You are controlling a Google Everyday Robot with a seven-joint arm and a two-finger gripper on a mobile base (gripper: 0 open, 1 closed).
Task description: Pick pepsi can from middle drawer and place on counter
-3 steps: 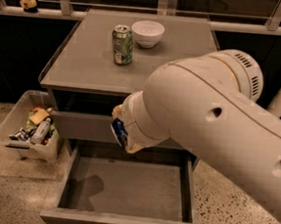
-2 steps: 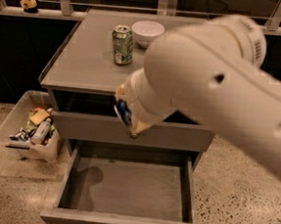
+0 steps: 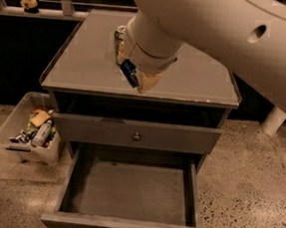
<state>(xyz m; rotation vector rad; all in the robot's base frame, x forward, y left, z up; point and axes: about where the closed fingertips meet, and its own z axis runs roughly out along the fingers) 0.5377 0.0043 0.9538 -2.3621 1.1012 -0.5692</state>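
Observation:
My gripper (image 3: 137,80) hangs below the big white arm, over the front middle of the counter (image 3: 79,65). It is shut on the pepsi can (image 3: 128,73), a small dark blue can held tilted just above the counter top. The middle drawer (image 3: 126,190) is pulled wide open below and its grey floor is bare. The arm covers most of the back of the counter.
A green patterned can (image 3: 118,38) stands on the counter just behind the gripper, partly hidden by the arm. The upper drawer front (image 3: 181,138) with its knob is closed. A clear bin (image 3: 7,124) of snacks sits on the floor at the left. A white post (image 3: 274,121) stands at the right.
The gripper has risen with the pepsi can from in front of the upper drawer to above the counter's front. The view has not shifted.

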